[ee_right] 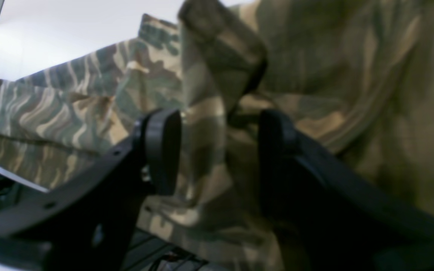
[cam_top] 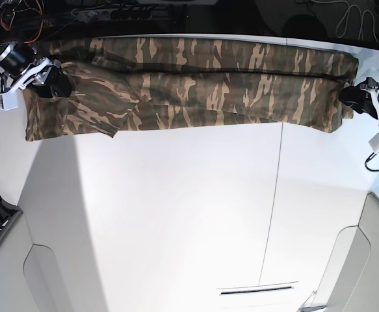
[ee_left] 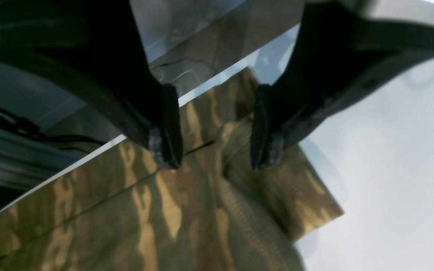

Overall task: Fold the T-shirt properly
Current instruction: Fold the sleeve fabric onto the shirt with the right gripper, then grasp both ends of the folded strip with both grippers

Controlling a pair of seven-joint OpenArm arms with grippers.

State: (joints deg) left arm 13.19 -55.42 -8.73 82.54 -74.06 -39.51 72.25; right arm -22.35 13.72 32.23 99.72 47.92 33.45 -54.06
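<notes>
The T-shirt (cam_top: 196, 84) lies stretched in a long band along the far edge of the white worktop (cam_top: 176, 214), already doubled over lengthwise, so the first fold looks done. One sleeve end still sticks out toward the near side at the shirt's collar-less left end in the base view, loose and a little rumpled.

The right hand (ee_right: 217, 150) hovers over that bunched end with its jaws spread apart, a ridge of cloth standing between them but not pinched. The left hand (ee_left: 215, 128) sits at the shirt's opposite end, jaws likewise parted above the hem corner, gripping nothing.

I would judge the job under halfway: the sleeve needs tucking, and the long band must still be folded across itself into a compact packet.
</notes>
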